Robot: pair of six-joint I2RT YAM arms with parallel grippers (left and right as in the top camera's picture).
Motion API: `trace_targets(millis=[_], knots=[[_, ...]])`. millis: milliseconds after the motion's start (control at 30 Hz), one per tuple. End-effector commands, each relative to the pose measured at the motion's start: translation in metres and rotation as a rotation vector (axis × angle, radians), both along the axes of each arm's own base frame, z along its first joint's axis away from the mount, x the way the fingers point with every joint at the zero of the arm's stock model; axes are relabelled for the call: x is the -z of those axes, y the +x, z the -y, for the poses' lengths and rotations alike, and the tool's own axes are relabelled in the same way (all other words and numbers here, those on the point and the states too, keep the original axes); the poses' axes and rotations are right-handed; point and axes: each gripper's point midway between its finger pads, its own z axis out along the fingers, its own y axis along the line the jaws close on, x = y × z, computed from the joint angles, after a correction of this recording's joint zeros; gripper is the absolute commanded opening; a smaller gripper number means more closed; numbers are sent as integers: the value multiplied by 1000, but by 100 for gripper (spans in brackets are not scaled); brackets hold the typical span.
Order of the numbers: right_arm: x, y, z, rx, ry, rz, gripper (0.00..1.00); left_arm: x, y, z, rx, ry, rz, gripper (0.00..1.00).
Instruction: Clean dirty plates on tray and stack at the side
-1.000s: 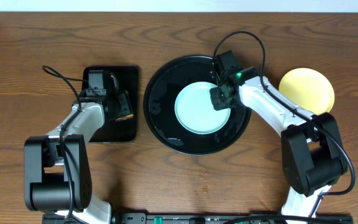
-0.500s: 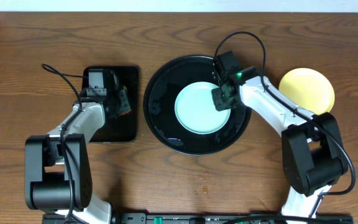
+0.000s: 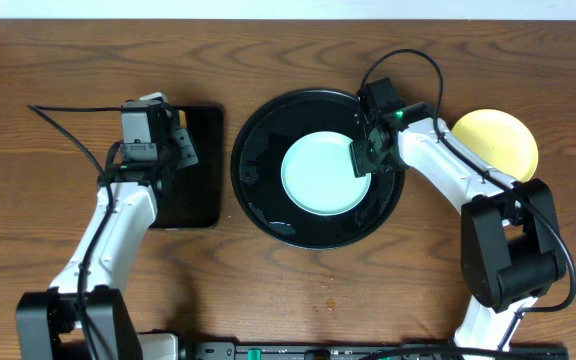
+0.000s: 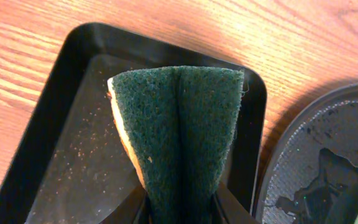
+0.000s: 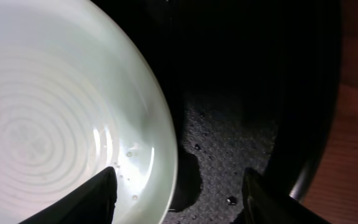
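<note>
Left gripper (image 4: 182, 208) pinches sponge (image 4: 179, 124), seemingly folded.

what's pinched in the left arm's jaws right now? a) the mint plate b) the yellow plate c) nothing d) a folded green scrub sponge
d: the left wrist view shows a folded green-faced sponge clamped between the left jaws, over the rectangular black tray.

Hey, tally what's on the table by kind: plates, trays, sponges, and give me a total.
Plates: 2, a mint plate and a yellow plate
Trays: 2, a round tray and a rectangular tray
Sponges: 1, the sponge
Total: 5
</note>
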Motion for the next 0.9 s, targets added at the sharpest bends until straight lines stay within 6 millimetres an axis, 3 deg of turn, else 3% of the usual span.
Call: trace_targets(millis=[0, 233, 433, 500, 633, 867], knots=[[4, -1, 0, 9, 18, -15, 63, -13, 1, -4, -11, 15, 23, 25], [4, -1, 0, 9, 18, -15, 63, -3, -6, -4, -11, 15, -25, 25], [4, 0, -1, 9, 20, -12, 64, -17, 5, 4, 10, 5, 31, 25], [4, -1, -2, 8, 28, -15, 64, -21, 7, 23, 64, -31, 42, 25], [4, -1, -6, 6, 48, -20, 64, -25, 4, 79, 189, -98, 51, 25], [4, -2, -5, 7, 47, -23, 64, -27, -24, 190, 458, -112, 67, 25]])
